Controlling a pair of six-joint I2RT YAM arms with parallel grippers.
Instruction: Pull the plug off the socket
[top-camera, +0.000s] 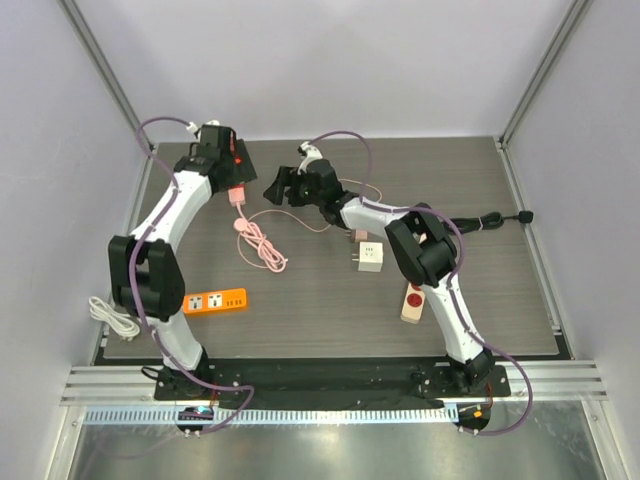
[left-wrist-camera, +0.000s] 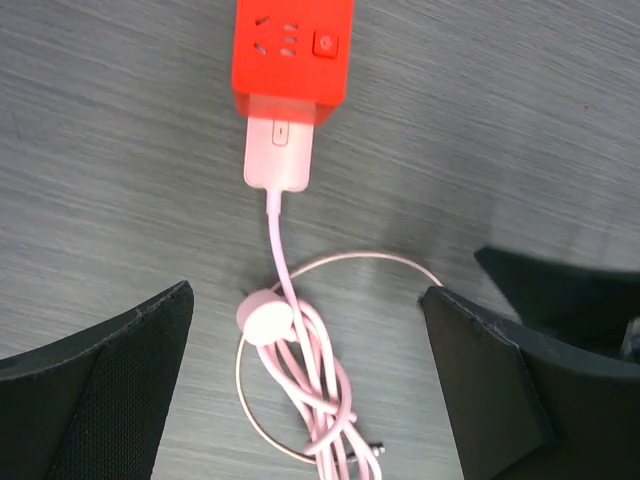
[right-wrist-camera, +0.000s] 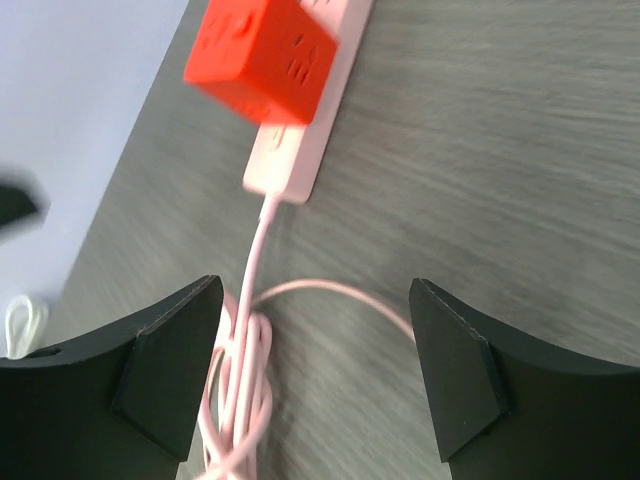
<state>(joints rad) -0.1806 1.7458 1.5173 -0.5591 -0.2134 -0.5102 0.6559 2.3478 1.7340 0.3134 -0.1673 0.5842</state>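
Both spread: left gripper (left-wrist-camera: 307, 300), right gripper (right-wrist-camera: 315, 290); red plug in pink socket.

Coiled pink cable (top-camera: 262, 245) on table (top-camera: 330, 300)

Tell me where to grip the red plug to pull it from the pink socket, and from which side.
Grip the red plug across two opposite sides of its block-shaped body, coming down from above. It sits on top of the flat pink socket; the thin cable offers no firm hold.
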